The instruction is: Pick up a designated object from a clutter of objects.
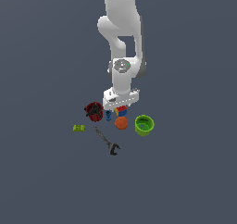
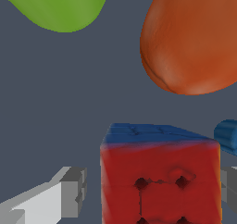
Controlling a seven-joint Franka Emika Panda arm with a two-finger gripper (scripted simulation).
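Note:
The puzzle cube (image 1: 122, 110), with red, yellow and blue tiles, sits on the floor just under my hand. In the wrist view it (image 2: 159, 172) fills the space between my fingers, red face toward the camera and blue face on top. My gripper (image 1: 119, 108) is lowered over the cube and open. One finger (image 2: 69, 193) stands a small gap off the cube's side. The other finger (image 2: 230, 188) is at the opposite side, close to or touching it. The gripper (image 2: 150, 190) straddles the cube.
The orange ball (image 1: 121, 122) (image 2: 194, 38) lies just past the cube, the green cup (image 1: 144, 125) (image 2: 60, 5) beside it. A tiny blue cylinder (image 1: 108, 115) (image 2: 227, 135) stands close to the cube. A red round object (image 1: 94, 111), lime block (image 1: 79, 127) and dark wrench (image 1: 106, 141) lie toward the exterior view's left.

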